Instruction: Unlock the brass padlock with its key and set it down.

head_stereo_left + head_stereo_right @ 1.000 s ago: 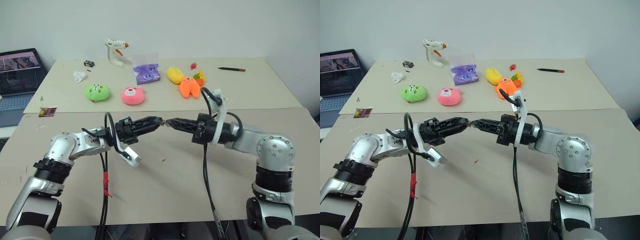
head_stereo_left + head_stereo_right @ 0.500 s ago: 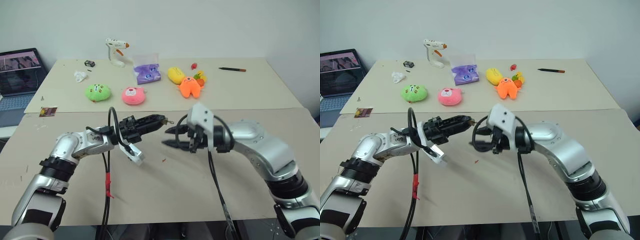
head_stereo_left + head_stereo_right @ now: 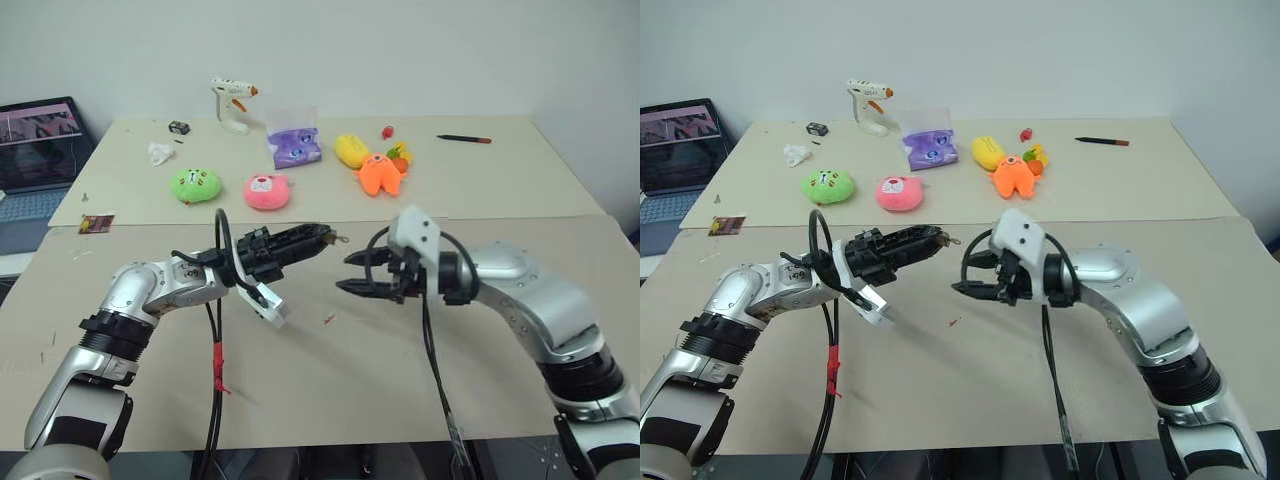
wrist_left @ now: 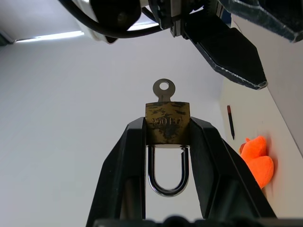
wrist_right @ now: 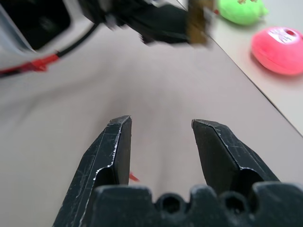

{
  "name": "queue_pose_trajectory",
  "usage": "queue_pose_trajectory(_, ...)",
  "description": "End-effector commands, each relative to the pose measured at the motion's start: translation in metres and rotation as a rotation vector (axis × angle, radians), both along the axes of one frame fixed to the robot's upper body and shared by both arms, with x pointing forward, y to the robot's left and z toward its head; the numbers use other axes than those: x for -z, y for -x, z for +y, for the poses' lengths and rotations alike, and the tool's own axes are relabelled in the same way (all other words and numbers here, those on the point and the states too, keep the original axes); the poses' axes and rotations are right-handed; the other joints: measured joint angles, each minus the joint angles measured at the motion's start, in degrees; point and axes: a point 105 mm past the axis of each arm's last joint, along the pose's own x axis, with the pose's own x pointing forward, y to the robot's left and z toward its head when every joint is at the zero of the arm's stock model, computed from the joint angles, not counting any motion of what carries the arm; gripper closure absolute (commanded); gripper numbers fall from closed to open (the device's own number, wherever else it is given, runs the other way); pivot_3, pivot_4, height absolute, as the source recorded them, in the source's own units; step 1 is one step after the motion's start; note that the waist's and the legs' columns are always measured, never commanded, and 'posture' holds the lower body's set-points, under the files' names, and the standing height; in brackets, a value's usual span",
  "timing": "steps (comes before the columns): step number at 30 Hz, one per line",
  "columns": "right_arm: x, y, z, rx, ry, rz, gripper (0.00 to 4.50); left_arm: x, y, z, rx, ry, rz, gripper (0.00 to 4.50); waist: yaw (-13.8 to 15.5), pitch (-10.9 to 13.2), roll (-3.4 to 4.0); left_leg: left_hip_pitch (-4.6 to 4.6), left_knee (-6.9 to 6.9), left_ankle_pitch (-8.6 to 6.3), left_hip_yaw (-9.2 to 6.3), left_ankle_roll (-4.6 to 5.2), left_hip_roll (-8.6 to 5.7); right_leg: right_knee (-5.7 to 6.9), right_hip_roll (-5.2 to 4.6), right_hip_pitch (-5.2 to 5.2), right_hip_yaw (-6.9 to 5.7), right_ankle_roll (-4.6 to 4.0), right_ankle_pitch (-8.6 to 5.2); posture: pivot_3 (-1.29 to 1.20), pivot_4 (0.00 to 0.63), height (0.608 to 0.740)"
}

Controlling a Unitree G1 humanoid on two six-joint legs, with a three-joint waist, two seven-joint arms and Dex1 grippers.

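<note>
Left fingers [image 4: 166,142] clamping tarnished brass padlock [image 4: 167,124], round-headed key [image 4: 164,88] inserted, right fingers [image 5: 161,142] apart, seemingly empty.

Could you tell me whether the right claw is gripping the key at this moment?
No, the right claw stands open and apart from the key, which sticks out of the brass padlock clamped in the left claw.
</note>
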Motion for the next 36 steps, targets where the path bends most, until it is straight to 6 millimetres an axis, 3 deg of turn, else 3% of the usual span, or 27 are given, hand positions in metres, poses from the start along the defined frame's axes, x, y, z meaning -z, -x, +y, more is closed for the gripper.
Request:
queue_pose_trajectory(1,-0.012,-0.008,-0.008,0.038,-0.017,-0.08,2.03,-0.005,0.002,0.003,0.006,0.034,0.007,3.68,0.0,0.0,0.0,0.0,0.0,0.0,0.0,0.0,0.0,0.0,0.0,0.0,0.0,0.0,0.0,0.0,0.15,0.74)
queue_pose_trajectory(5,-0.024,-0.01,-0.006,0.037,-0.06,-0.095,2.03,-0.001,0.003,0.002,0.008,0.035,0.027,3.68,-0.2,0.0,0.0,-0.01,-0.01,0.0,0.02,0.0,0.01,0.01,0.0,-0.02,0.07,0.0,0.0,0.0,0.15,0.74)
queue_pose_trajectory(13,-0.042,0.006,0.023,-0.043,-0.178,-0.081,2.03,0.002,0.002,-0.001,0.001,0.038,0.047,3.68,-0.1,0.0,0.0,0.0,0.0,0.0,0.02,0.0,0.02,0.0,0.0,0.0,0.1,0.0,0.0,0.0,0.15,0.74)
queue_pose_trajectory(28,-0.047,0.013,0.036,-0.063,-0.229,-0.045,2.03,0.001,-0.001,-0.005,0.004,0.047,0.05,3.68,-0.1,0.0,0.0,0.01,0.0,0.0,0.02,0.0,0.0,0.02,0.01,-0.02,0.07,0.0,0.0,0.0,0.15,0.74)
queue_pose_trajectory(31,-0.048,0.012,0.036,-0.056,-0.242,-0.036,2.74,0.002,0.0,-0.005,0.004,0.047,0.05,3.68,-0.1,0.0,0.0,0.01,0.0,0.0,0.02,0.0,0.0,0.02,0.01,-0.02,0.06,0.0,0.0,0.0,0.15,0.74)
queue_pose_trajectory(36,-0.048,0.011,0.036,-0.052,-0.248,-0.027,4.35,0.001,0.0,-0.005,0.005,0.051,0.052,3.68,-0.1,0.0,0.0,0.02,0.0,0.0,0.02,0.0,0.0,0.03,0.01,-0.02,0.05,0.0,0.0,0.0,0.15,0.74)
